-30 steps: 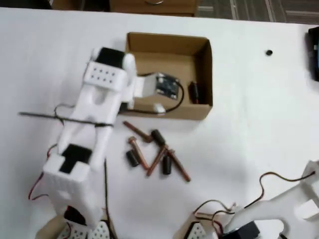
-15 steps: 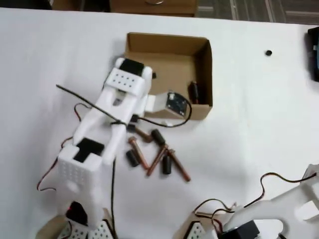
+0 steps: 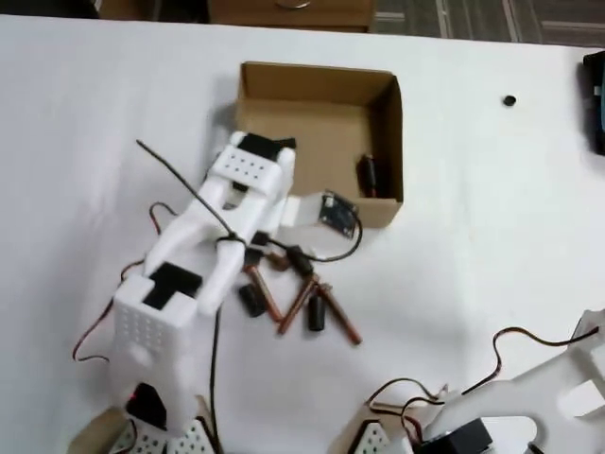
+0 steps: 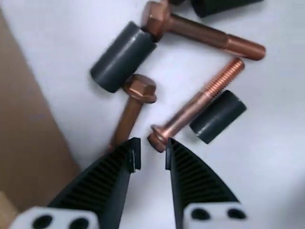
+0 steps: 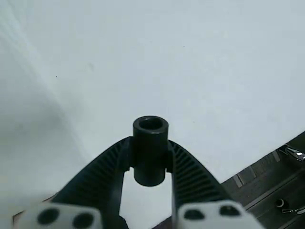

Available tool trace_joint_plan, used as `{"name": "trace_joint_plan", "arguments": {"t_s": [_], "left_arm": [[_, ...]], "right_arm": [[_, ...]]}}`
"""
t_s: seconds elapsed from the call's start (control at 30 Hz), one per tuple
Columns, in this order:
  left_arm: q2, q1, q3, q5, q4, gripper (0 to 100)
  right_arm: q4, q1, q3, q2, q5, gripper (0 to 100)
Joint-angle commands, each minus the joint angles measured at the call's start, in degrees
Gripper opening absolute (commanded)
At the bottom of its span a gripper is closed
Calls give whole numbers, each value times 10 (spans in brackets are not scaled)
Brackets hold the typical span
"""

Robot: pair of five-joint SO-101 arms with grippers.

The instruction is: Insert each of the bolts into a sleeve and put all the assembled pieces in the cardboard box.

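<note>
Several copper bolts and black sleeves lie in a loose pile (image 3: 298,293) in front of the cardboard box (image 3: 383,123). One black piece (image 3: 367,174) lies inside the box by its right wall. My left arm (image 3: 203,236) hangs over the pile's near-box edge. My left gripper (image 4: 152,153) is open by a narrow gap, with a bolt head (image 4: 158,139) just ahead of its tips. Another bolt (image 4: 128,114) and two sleeves (image 4: 123,58) (image 4: 218,117) lie close by. My right gripper (image 5: 150,157) is shut on a black sleeve (image 5: 150,150), held upright above bare white table.
The box's brown wall (image 4: 24,133) stands right beside my left gripper. My right arm (image 3: 529,397) sits at the table's front right corner with loose wires (image 3: 416,392). A small black item (image 3: 510,99) lies far right, and a dark object (image 3: 596,95) sits at the right edge.
My left arm has swung from over the box toward the front, down to the pile of bolts and sleeves. The right arm has barely moved.
</note>
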Motion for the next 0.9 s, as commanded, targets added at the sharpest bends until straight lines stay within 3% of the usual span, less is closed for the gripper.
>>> {"name": "trace_joint_plan", "arguments": {"t_s": [0.0, 0.87], "left_arm": [[-4, 5, 1, -248, -13, 116], [98, 9, -31, -246, -97, 116]], "right_arm": [[1, -5, -4, -20, 1, 19], [2, -38, -5, -20, -4, 19]]}}
